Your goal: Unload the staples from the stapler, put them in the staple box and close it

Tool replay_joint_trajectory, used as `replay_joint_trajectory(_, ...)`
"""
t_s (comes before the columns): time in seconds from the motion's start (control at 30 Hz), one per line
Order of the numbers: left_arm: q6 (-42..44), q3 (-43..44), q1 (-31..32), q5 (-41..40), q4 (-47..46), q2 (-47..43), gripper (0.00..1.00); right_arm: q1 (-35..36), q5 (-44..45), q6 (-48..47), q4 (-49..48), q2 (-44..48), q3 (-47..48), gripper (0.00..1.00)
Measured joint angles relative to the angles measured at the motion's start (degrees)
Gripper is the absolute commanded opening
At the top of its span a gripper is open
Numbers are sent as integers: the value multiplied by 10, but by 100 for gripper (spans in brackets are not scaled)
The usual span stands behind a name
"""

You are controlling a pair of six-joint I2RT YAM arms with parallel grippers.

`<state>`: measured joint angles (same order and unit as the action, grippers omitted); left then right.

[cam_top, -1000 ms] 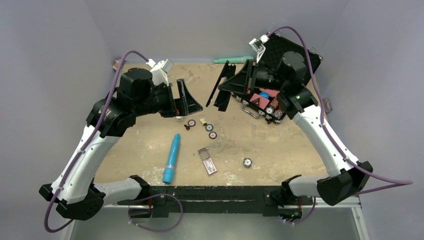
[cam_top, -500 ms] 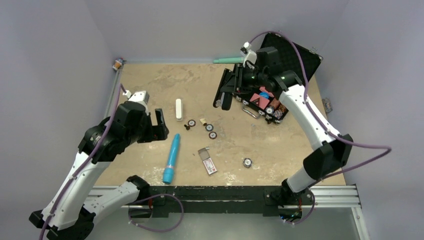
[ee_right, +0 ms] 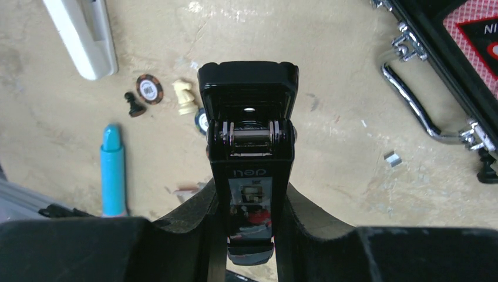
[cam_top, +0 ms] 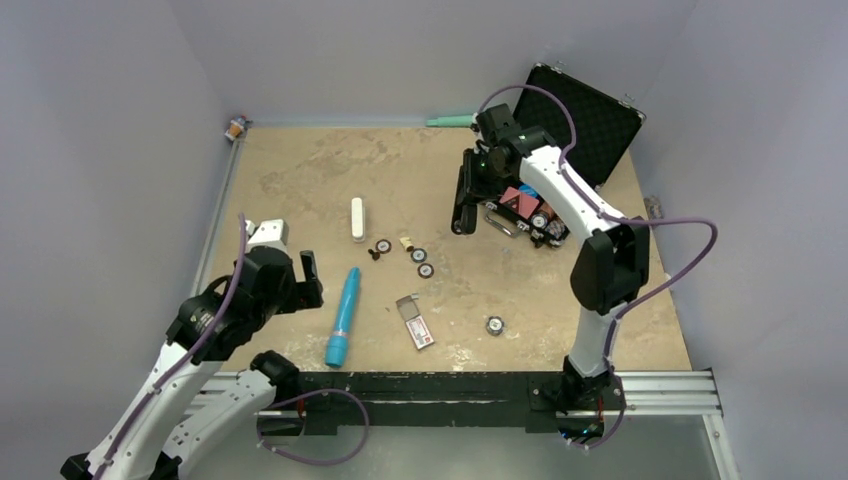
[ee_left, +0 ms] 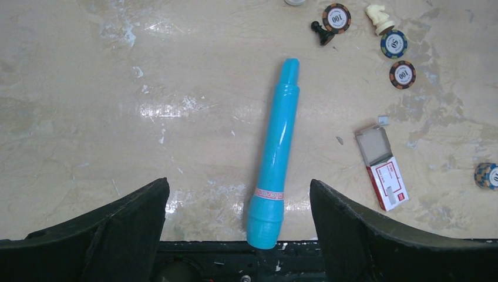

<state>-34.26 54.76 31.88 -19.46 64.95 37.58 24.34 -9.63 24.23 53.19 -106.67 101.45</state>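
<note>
The black stapler is held in my right gripper above the table, just left of the open case. In the right wrist view the stapler points away from the camera with its hinge and silvery pin showing, and the fingers press on both its sides. My left gripper is open and empty over the near left of the table. In the left wrist view its jaws stand wide apart above the thick end of the blue tube, without touching it.
A red-and-white staple box lies open near the front. Poker chips and chess pieces lie mid-table, with a white bar and a small stack of chips. An open black case stands back right. A green pen lies at the back edge.
My left arm has drawn back toward the near left, uncovering the white bar. My right arm has swung round and brought the stapler slightly nearer, now hanging as one slim bar.
</note>
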Motion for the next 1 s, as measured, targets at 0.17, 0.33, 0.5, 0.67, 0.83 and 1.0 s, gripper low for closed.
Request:
replay_joint_trajectory(0.17,0,-45,0,-20,-11,-45,91,13,36,-14,26,-72,66,0)
replay_joint_trajectory(0.33,10,-51,0,-27,-22,-46,87,31,72,-22,55,-167,167,0)
replay_joint_trajectory(0.5,24,-50,0,-18,-26,-13,87,42,80,-27,64,-226,214,0)
replay_joint_trajectory(0.67,37,-50,0,-4,-36,7,88,43,99,-29,71,-265,226,0)
replay_joint_trajectory(0.83,40,-50,0,5,-41,7,89,45,111,-28,82,-286,236,0)
replay_joint_trajectory(1.0,40,-50,0,7,-41,3,88,51,124,-29,93,-299,258,0)
